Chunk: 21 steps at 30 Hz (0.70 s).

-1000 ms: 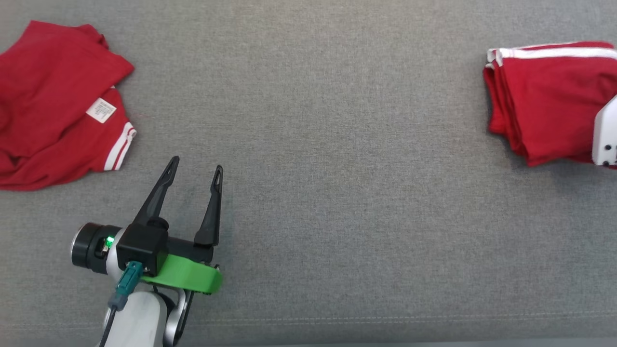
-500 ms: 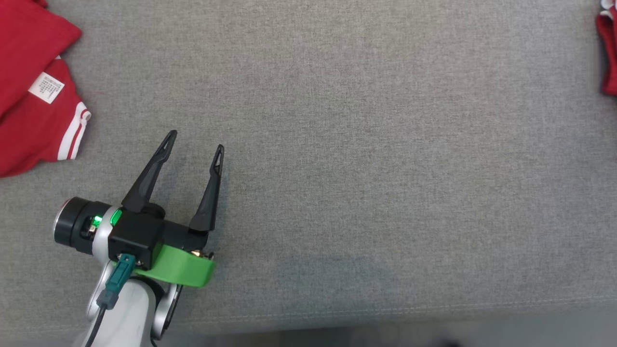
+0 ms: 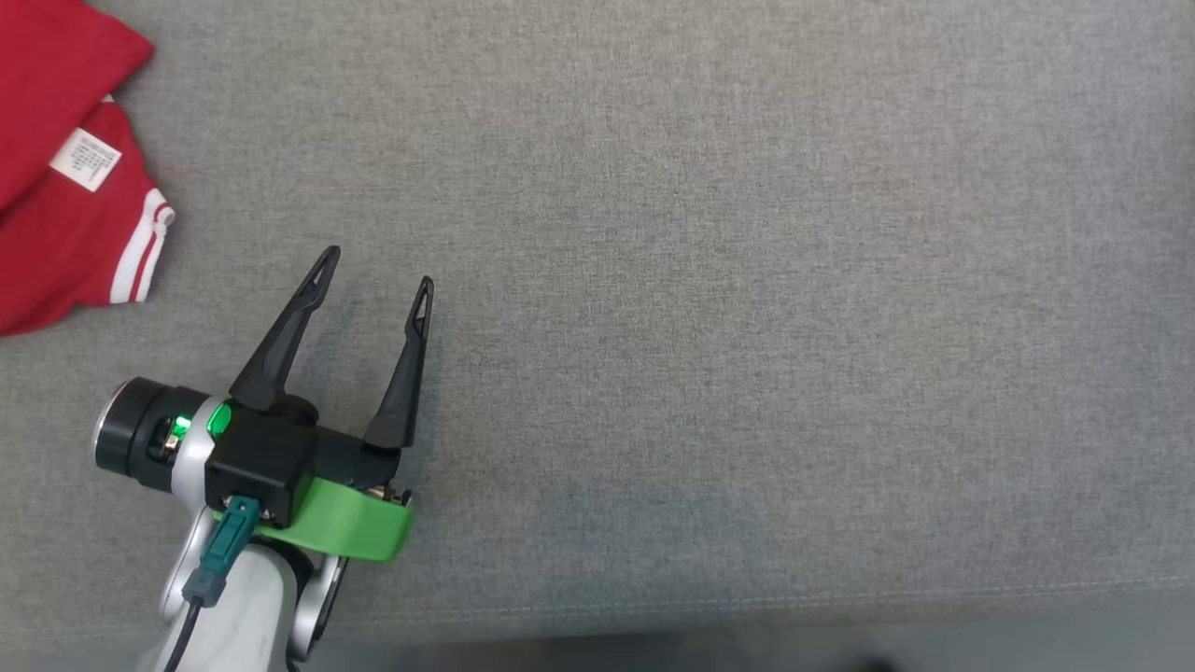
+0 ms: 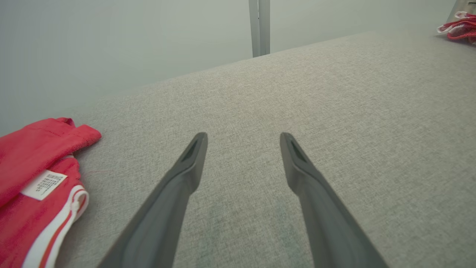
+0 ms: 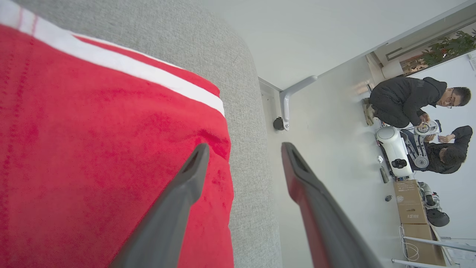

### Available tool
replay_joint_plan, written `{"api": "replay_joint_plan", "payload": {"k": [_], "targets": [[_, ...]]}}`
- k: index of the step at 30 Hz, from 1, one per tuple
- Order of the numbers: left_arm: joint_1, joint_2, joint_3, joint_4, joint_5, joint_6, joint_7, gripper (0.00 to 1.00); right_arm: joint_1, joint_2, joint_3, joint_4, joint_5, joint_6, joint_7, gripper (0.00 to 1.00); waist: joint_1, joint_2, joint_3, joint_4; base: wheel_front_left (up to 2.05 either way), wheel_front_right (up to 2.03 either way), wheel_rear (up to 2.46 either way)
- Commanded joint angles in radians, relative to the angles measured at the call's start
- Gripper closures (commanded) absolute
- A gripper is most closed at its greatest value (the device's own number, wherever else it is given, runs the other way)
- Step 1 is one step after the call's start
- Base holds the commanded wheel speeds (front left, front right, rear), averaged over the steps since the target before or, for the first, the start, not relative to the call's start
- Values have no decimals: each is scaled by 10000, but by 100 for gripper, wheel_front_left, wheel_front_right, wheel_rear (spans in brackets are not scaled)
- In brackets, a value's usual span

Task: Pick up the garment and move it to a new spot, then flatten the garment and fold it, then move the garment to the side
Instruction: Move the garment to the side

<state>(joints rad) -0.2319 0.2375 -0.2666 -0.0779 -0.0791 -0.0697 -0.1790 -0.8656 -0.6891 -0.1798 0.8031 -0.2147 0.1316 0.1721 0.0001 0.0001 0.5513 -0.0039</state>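
Hovering low over the grey upholstered surface near its front edge, toward the left end, the left gripper has its two dark fingers spread wide with nothing between them, tips pointing toward the far edge. A crumpled red garment lies at the far left corner, well apart from that gripper and off to the left of its fingers; a white label faces up on it, and a cuff with white stripes lies at its near edge. In the left wrist view a folded red garment sits at the far right corner of the surface. The right gripper stands at that fold, also open and holding nothing: one finger lies over the red cloth, the other past the rounded edge of the surface, over the pale floor. Whether the finger touches the cloth I cannot tell. Beyond, in the right wrist view, two people in dark clothes crouch beside a white machine, near a cardboard box.
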Motion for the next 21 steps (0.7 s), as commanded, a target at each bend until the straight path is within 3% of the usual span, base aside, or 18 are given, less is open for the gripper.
{"api": "replay_joint_plan", "payload": {"k": [1, 11, 15, 21], "targets": [[117, 2, 2, 41, -115, 78, -80, 0, 42, 118, -55, 32, 1, -18, -256, 0, -1, -1, -293, 89, 0, 0, 0], [639, -265, -65, 993, -462, 242, -319, 0, 1317, 1853, -600, -383, 1247, -18, -2495, 0, -1, -1, -2137, 397, 0, 0, 0], [902, -363, 72, 1512, -635, 452, -396, 0, 2218, 2787, -565, -1009, 1684, -18, -2807, 0, -1, -1, -2948, 370, 0, 0, 0], [1367, -775, 535, 2400, -1195, 961, -488, 0, 3772, 3689, -367, -2085, 1971, -18, -2765, 0, -1, -1, -4378, 447, 0, 0, 0]]}}
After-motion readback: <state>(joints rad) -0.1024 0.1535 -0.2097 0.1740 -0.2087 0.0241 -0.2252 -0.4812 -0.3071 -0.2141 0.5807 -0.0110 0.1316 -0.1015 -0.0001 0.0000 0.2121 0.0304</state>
